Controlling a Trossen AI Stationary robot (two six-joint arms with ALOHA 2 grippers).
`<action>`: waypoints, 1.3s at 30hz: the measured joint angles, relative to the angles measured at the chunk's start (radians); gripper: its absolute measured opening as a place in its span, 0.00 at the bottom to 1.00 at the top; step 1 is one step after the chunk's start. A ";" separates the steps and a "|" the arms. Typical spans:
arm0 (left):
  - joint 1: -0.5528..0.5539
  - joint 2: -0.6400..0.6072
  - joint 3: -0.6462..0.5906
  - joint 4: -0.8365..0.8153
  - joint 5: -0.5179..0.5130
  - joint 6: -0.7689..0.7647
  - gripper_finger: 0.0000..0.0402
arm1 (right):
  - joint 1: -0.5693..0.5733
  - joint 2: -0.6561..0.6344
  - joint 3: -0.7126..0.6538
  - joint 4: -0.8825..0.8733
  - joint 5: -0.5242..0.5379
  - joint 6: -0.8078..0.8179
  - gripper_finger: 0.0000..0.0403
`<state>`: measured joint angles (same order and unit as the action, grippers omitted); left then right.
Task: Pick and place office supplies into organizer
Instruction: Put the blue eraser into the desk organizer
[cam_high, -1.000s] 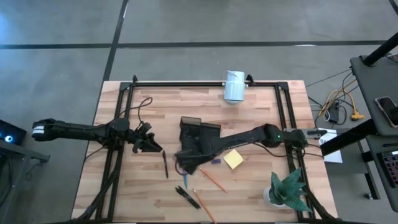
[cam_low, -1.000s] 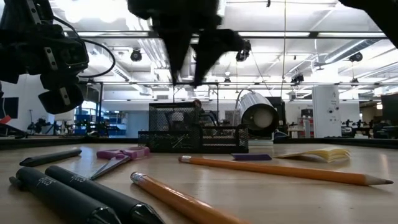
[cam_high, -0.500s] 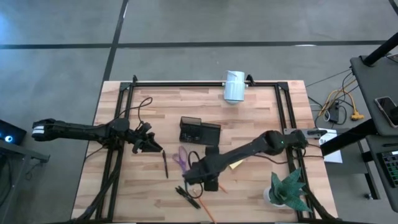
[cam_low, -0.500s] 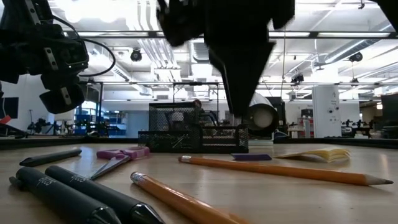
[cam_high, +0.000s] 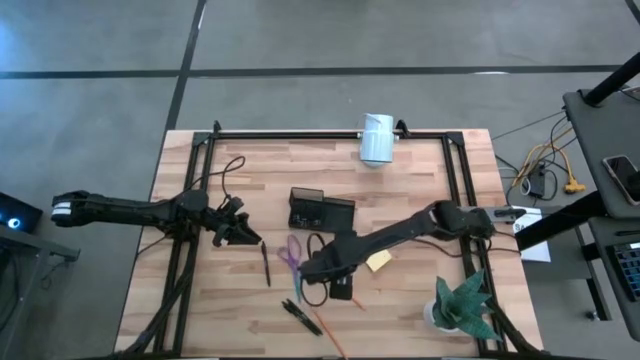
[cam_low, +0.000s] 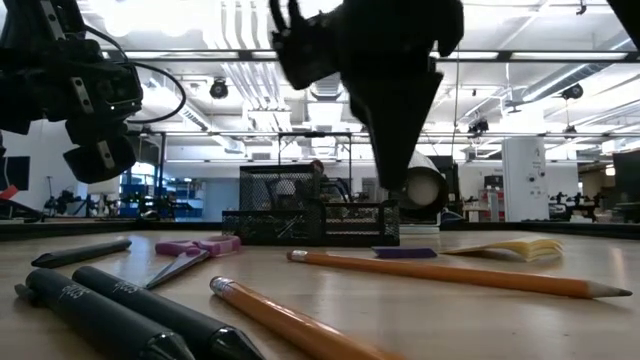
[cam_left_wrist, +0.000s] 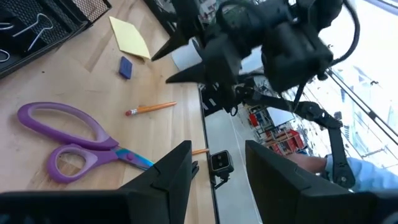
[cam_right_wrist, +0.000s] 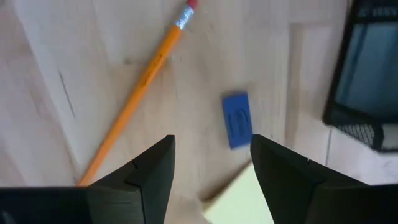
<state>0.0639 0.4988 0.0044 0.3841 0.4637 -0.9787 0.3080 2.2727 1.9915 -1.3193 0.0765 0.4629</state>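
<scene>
Organizer (cam_high: 320, 211): black wire-mesh tray, rectangular, several compartments, mid-bench. In the left wrist view a corner of it holds wire paper clips (cam_left_wrist: 28, 28); other compartments' contents can't be told.

Supplies loose on the wooden plank bench (cam_high: 200, 290): purple-handled scissors (cam_left_wrist: 68, 140), blades closed, beside the organizer; yellow square sticky pad (cam_right_wrist: 245, 202), flat; small blue rectangular eraser (cam_right_wrist: 237, 120) just beside the pad; orange pencil (cam_right_wrist: 134, 99) with pink eraser tip near the blue eraser; black pen (cam_high: 267, 265) lying alone toward the left arm; two thick black markers (cam_low: 130, 315) side by side at the front edge, next to a second pencil (cam_low: 295, 322).

Right gripper (cam_right_wrist: 211, 168) hovers above the bench over the blue eraser, fingers released, grasping nothing. Left gripper (cam_left_wrist: 217, 168) hangs at the bench's left side, well apart from the supplies, fingers released, empty.

White cylinder (cam_high: 378, 138) at back rail; green spiky plant (cam_high: 462, 303) at front right corner.
</scene>
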 joint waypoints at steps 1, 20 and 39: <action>0.000 0.000 0.000 0.000 0.000 0.000 0.33 | -0.002 -0.016 -0.017 -0.001 -0.009 0.001 0.49; 0.000 0.028 0.000 0.000 -0.030 0.026 0.33 | -0.028 -0.194 -0.393 0.280 -0.055 -0.155 0.45; 0.000 0.082 0.000 0.001 -0.211 0.017 0.33 | -0.070 -0.199 -0.530 0.477 -0.055 -0.302 0.45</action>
<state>0.0641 0.5804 0.0044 0.3850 0.2531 -0.9619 0.2378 2.0739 1.4615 -0.8424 0.0215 0.1611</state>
